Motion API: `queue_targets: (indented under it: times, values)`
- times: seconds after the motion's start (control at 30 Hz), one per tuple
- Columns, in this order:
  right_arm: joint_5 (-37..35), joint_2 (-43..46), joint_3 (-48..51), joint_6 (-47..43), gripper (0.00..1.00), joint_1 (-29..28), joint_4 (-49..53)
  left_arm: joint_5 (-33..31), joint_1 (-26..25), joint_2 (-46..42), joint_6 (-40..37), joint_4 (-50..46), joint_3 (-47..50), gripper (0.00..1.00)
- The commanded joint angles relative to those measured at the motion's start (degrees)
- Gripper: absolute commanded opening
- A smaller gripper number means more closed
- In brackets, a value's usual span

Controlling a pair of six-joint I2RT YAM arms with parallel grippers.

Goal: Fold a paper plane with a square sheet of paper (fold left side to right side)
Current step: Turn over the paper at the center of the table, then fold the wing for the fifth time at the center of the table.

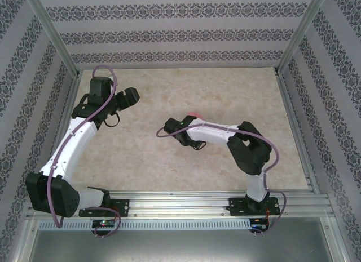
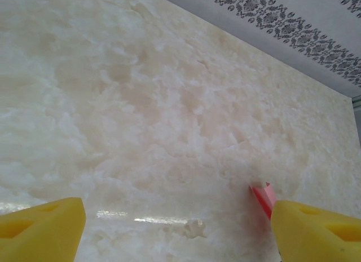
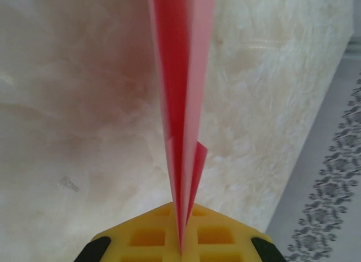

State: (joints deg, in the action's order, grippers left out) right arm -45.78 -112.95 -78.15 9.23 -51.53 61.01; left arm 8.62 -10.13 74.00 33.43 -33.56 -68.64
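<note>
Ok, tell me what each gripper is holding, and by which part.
The right gripper is shut on the folded pink-red paper sheet, pinching its near end, where the layers converge. The left gripper is open, holding nothing.

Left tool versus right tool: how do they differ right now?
The left tool is open, its yellow pads wide apart over the table. The right tool is shut on the folded pink-red paper. The left tool is toward the table's far left and the right tool is near its middle. Both have yellow pads.
</note>
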Motion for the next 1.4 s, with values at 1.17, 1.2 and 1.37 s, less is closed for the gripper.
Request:
queue_targets:
  times: [1.17,1.2,1.37]
  values:
    - [44.58,51.51,27.11,10.37,0.96,25.81,-37.43,25.32,-19.15,32.47,12.94,25.09,-2.44,0.78]
    - [46.02,52.55,28.46,10.95,0.98,27.22,-38.67,25.22,-19.54,33.87,12.82,24.87,-3.47,0.77]
    - [56.09,56.14,35.77,16.72,0.98,36.49,-45.85,25.60,-20.71,41.24,12.50,23.49,-8.68,0.72]
